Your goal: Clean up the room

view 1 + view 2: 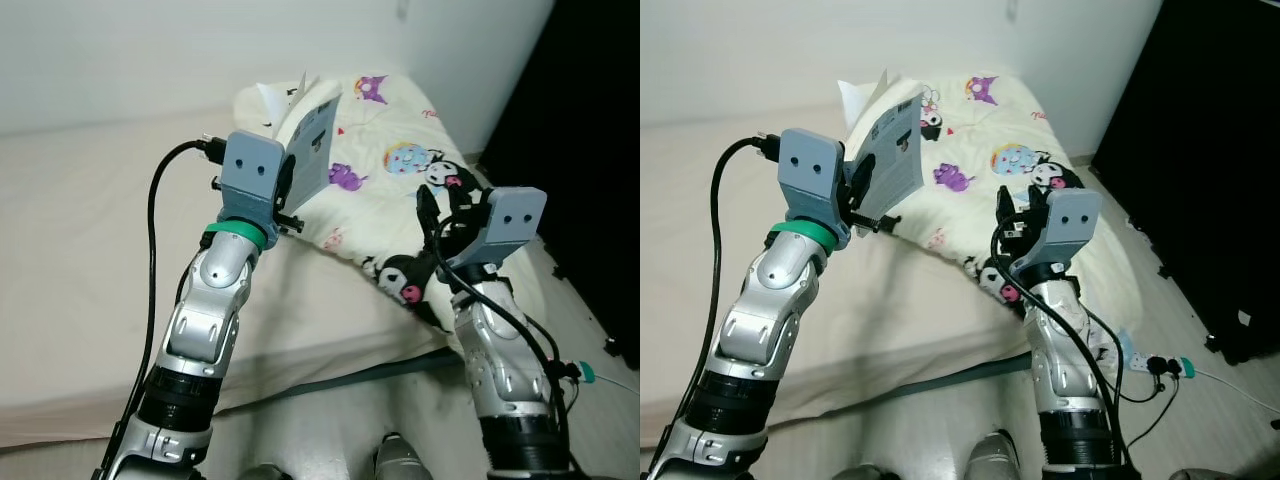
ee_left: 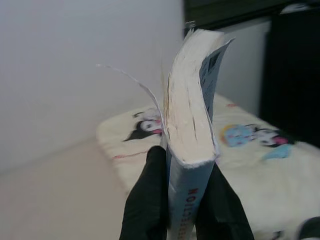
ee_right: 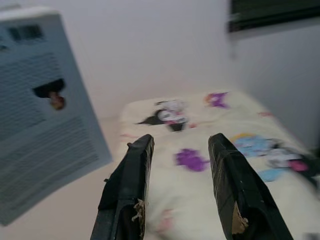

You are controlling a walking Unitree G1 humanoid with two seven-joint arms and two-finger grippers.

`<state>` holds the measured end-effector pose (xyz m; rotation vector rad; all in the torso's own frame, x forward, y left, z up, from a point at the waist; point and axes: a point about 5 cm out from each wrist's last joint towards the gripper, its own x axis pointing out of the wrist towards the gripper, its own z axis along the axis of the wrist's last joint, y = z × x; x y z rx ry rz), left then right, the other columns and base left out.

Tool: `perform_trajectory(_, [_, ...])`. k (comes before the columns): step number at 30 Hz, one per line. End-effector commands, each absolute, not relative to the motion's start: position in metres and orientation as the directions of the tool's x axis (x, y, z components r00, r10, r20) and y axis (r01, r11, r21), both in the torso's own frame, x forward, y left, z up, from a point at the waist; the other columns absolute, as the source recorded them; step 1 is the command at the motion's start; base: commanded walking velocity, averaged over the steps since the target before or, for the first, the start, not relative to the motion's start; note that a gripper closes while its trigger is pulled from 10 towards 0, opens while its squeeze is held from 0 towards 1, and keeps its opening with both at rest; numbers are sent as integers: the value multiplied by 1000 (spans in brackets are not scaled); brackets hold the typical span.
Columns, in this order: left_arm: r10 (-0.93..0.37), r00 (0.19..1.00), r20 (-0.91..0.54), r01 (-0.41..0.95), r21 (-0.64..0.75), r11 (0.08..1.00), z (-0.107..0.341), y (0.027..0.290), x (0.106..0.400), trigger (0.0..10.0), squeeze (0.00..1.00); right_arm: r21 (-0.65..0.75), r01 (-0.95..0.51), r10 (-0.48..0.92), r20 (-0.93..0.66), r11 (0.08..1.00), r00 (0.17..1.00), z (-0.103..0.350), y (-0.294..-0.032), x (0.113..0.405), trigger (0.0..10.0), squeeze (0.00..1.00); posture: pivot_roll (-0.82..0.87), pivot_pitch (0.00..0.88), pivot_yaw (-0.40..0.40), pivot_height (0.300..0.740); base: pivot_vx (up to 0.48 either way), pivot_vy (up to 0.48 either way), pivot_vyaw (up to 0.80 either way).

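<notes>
The left end effector [image 2: 182, 200] is clenched on the spine end of a paperback book [image 1: 313, 150], holding it upright above the bed [image 1: 90, 230], probably to carry it off, while the right end effector [image 3: 180, 190] hovers released over the cartoon-print blanket [image 1: 400, 170]

both arms raised; left gripper [image 2: 182, 210] clamped, right gripper [image 3: 180, 165] parted.
</notes>
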<state>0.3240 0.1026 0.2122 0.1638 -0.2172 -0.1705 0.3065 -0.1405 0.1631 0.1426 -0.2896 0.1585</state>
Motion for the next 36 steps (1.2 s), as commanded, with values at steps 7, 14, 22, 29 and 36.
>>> perform_trajectory(7, [-179, 959, 222, 141, 177, 974, 216, 104, 324, 10000, 0, 106, -189, 152, 283, 976, 947, 160, -139, 305, 10000, 0, -79, 53, 59, 740, 0, 467, 0])
perform_trajectory(14, [-175, 959, 222, 137, 176, 975, 216, 105, 324, 10000, 0, 108, -190, 153, 282, 976, 947, 159, -138, 306, 10000, 0, -78, 53, 61, 740, 0, 376, 0])
perform_trajectory(22, [-173, 960, 223, 135, 175, 975, 216, 105, 325, 10000, 0, 110, -191, 154, 281, 975, 947, 159, -138, 306, 10000, 0, -77, 54, 62, 740, 0, 358, 0])
perform_trajectory(29, [-173, 959, 224, 135, 175, 975, 216, 105, 324, 10000, 0, 111, -192, 154, 281, 975, 947, 159, -137, 306, 10000, 0, -75, 55, 63, 740, 0, 352, 0])
perform_trajectory(36, [-171, 959, 226, 132, 176, 975, 217, 105, 325, 10000, 0, 113, -191, 153, 281, 975, 947, 159, -137, 306, 10000, 0, -75, 55, 64, 740, 0, 340, 0])
